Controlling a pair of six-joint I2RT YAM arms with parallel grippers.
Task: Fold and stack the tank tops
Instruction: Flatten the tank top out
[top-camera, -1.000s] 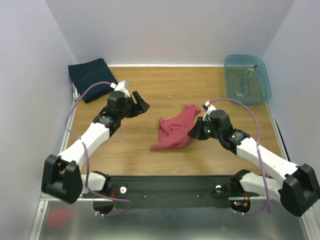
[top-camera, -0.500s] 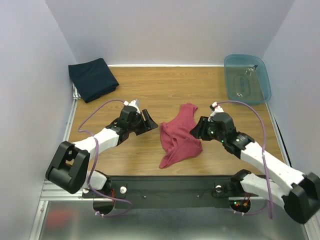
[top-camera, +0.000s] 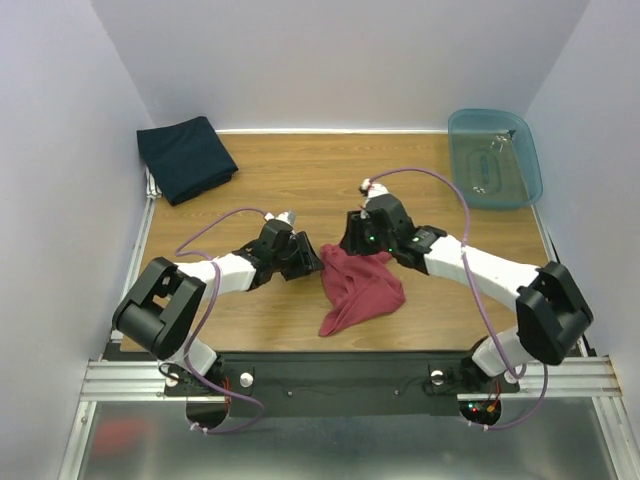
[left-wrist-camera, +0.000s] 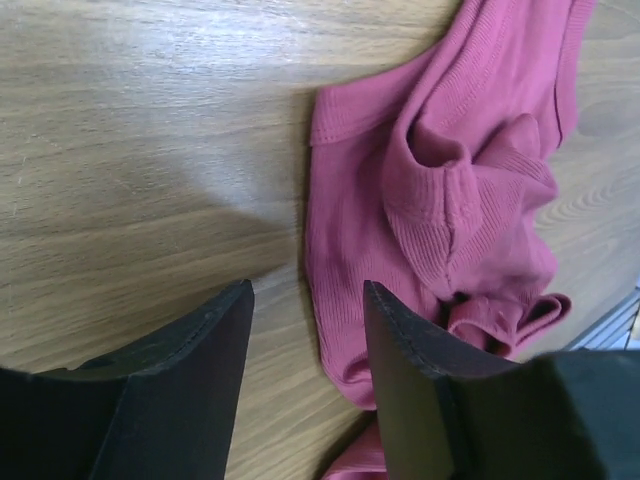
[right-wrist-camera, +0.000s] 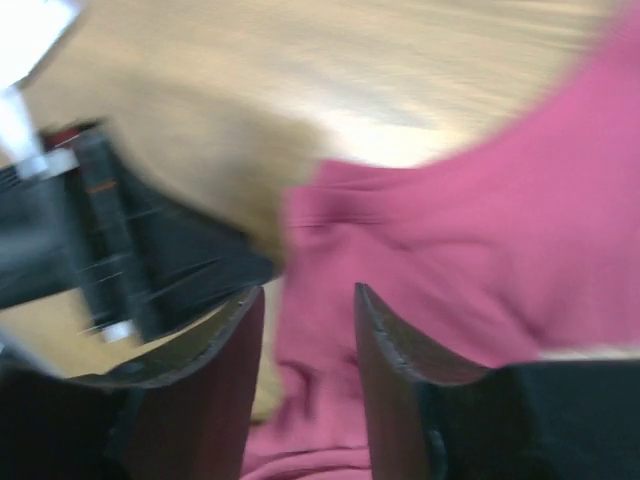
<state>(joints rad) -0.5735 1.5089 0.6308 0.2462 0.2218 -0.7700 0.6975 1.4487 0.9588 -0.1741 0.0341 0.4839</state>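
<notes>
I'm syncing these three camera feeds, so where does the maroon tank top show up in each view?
Top external: the maroon tank top lies crumpled at mid-table, towards the near edge.
Left wrist: the maroon tank top fills the right half of the picture.
Right wrist: the maroon tank top, blurred, covers the right and lower part.
Shared landmark: the wood-grain table beneath it in every view.

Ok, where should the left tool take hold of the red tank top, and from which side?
Probably the hemmed edge of the red tank top that faces the left tool: it runs straight and lies flat, while the middle is bunched. Come in low from the robot's left, tool open, straddling that edge.
</notes>
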